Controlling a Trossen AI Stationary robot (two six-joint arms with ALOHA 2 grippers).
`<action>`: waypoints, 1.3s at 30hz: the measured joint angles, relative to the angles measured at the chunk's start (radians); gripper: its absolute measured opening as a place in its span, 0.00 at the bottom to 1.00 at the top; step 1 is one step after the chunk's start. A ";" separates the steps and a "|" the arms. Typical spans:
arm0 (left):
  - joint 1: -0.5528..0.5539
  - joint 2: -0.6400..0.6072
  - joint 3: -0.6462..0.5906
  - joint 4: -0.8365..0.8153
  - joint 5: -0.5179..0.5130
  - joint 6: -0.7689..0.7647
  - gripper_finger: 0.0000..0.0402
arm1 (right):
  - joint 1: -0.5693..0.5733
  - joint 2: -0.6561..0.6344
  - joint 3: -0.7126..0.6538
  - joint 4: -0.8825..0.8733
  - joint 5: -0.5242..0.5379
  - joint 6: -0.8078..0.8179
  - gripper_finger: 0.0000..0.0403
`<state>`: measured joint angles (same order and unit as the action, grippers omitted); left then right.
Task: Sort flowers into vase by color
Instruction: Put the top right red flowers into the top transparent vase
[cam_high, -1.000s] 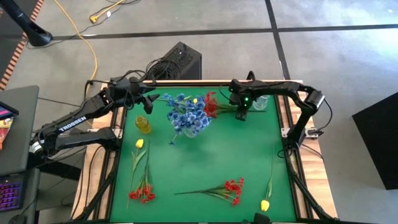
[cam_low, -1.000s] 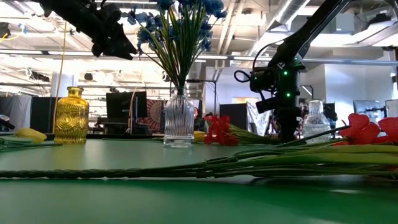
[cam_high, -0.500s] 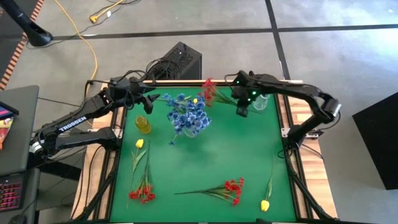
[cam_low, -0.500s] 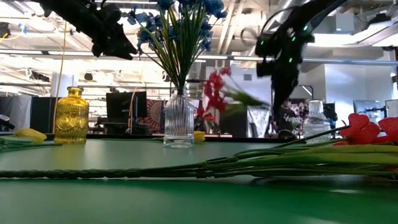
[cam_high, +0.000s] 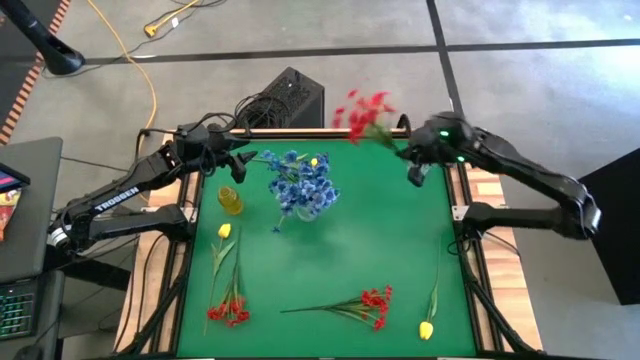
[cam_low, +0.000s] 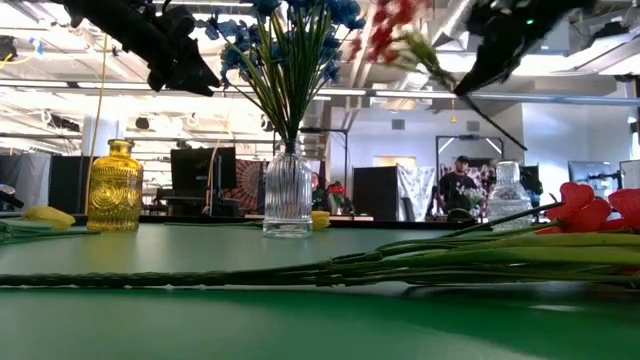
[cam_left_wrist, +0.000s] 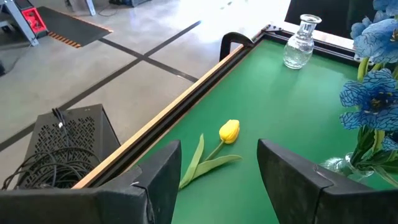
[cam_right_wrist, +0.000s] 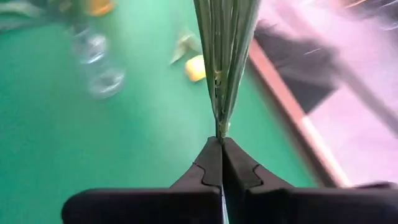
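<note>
1. The right gripper (cam_high: 414, 172) is raised above the far right part of the green table (cam_high: 380, 240), near its back edge. Its fingers (cam_right_wrist: 211, 158) are pressed together, clamped on the thin green stem of a red flower sprig (cam_high: 366, 112).
2. That sprig sticks out from the gripper toward the back of the table, and its red blooms hang over the table's far edge. In the low view the blooms (cam_low: 390, 25) sit high up, well above the table top.
3. The left gripper (cam_high: 246, 160) hovers over the far left part of the table, just beside the blue flowers (cam_high: 303, 182). Its fingers (cam_left_wrist: 165, 168) are spread apart with nothing between them.
4. The blue flowers stand upright in a clear ribbed vase (cam_low: 288, 190) near the middle of the table's far half.
5. A yellow glass vase (cam_high: 230, 200) stands left of the clear one. Another small clear vase (cam_left_wrist: 299, 41) stands near the far right corner.
6. A yellow tulip (cam_left_wrist: 229, 130) lies flat near the back edge, behind the blue flowers.
7. On the near half of the table lie more flowers:
   - a yellow tulip (cam_high: 225, 231) and a red sprig (cam_high: 228, 311) on the left
   - a red sprig (cam_high: 372, 303) in the middle
   - a yellow tulip (cam_high: 426, 329) on the right
</note>
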<state>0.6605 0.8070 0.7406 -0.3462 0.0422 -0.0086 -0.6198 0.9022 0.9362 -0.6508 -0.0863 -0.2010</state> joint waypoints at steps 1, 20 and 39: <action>0.000 0.000 0.000 0.000 0.000 0.000 0.49 | -0.007 -0.037 -0.021 0.030 0.046 0.008 0.05; 0.000 0.000 0.000 -0.007 0.005 -0.013 0.50 | -0.149 -0.262 -0.347 0.504 0.247 0.044 0.05; 0.000 0.000 0.000 -0.009 0.005 -0.015 0.50 | -0.175 -0.263 -0.504 0.598 0.379 0.093 0.06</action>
<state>0.6605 0.8070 0.7406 -0.3553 0.0467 -0.0235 -0.7952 0.6395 0.4324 -0.0525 0.2930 -0.1082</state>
